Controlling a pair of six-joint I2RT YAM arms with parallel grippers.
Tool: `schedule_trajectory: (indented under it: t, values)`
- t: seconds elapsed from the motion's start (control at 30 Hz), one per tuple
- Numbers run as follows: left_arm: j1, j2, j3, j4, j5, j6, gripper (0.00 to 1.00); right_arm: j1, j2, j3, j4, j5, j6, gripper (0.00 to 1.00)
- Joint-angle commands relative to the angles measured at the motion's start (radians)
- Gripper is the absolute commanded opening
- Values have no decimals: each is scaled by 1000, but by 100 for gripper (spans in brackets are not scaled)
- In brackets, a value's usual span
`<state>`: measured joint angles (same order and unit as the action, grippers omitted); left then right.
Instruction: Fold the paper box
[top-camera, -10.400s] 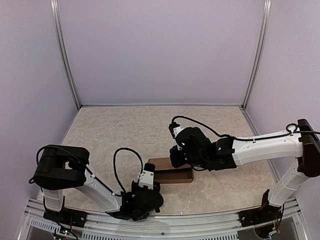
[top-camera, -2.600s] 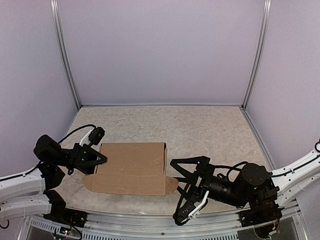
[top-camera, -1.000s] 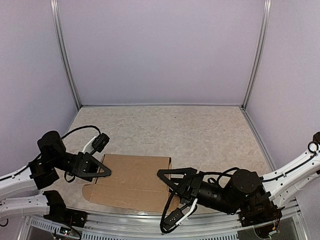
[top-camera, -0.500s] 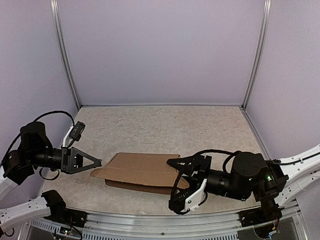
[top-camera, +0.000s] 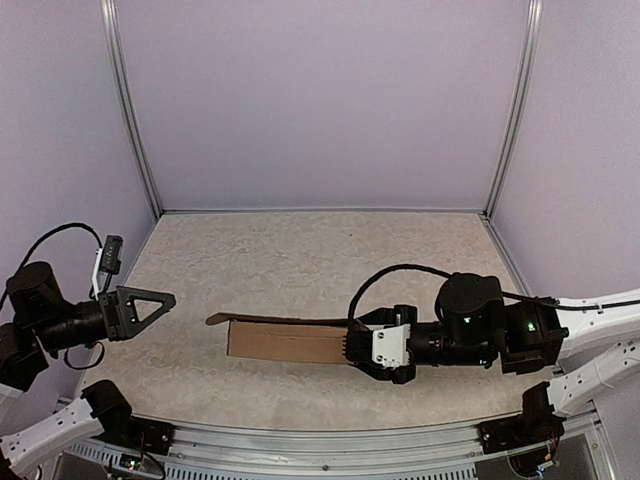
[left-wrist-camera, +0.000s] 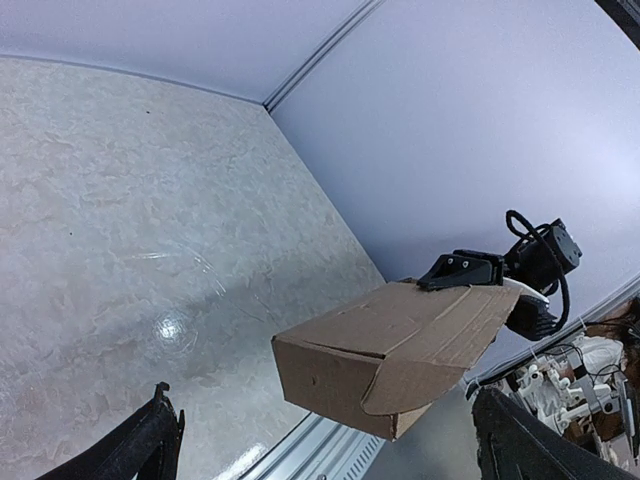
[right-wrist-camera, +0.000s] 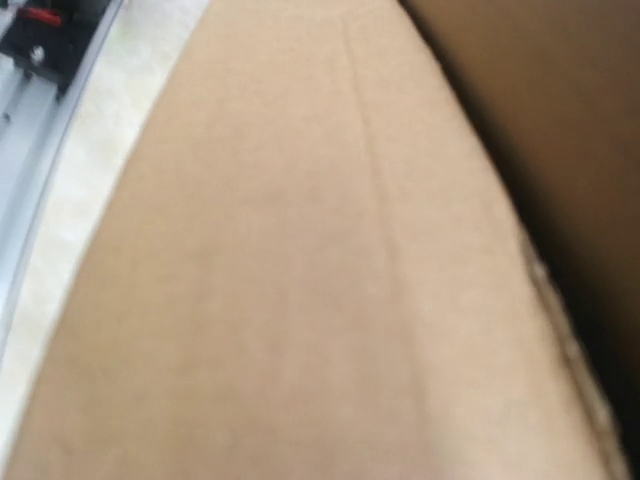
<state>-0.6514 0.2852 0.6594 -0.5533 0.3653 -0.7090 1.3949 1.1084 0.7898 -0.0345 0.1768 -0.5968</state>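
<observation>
The paper box (top-camera: 285, 340) is a plain brown cardboard oblong, seen edge-on in the top view, with a thin flap sticking out at its left end. My right gripper (top-camera: 358, 343) is shut on its right end and holds it above the table. In the left wrist view the paper box (left-wrist-camera: 390, 345) hangs in the air, with a rounded flap loose on its near end and a black right finger (left-wrist-camera: 460, 270) on its far top edge. Cardboard (right-wrist-camera: 300, 250) fills the right wrist view and hides those fingers. My left gripper (top-camera: 150, 308) stands open, well left of the box and not touching it.
The marbled tabletop (top-camera: 300, 250) is ringed by lilac walls with metal posts at the back corners. A metal rail (top-camera: 320, 440) runs along the near edge. The right arm's black cable (top-camera: 385, 272) loops above the box's right end.
The right gripper has turned the box from lying flat to edge-on and drawn it right. The left gripper has opened wide and pulled back to the left, away from the box.
</observation>
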Motion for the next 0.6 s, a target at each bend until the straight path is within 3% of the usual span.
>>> schedule_trajectory:
  t: [0.0,0.23,0.57]
  values:
    - [2,-1,-15,27,-27,7,98,-74,-11,-16,-21,-166,269,11]
    - [-95,76,14,15,-115,100,97,-172,11,-59,-7,-342,456,14]
    - [-275,306,101,32,-267,221,95,-280,33,-158,107,-589,695,14]
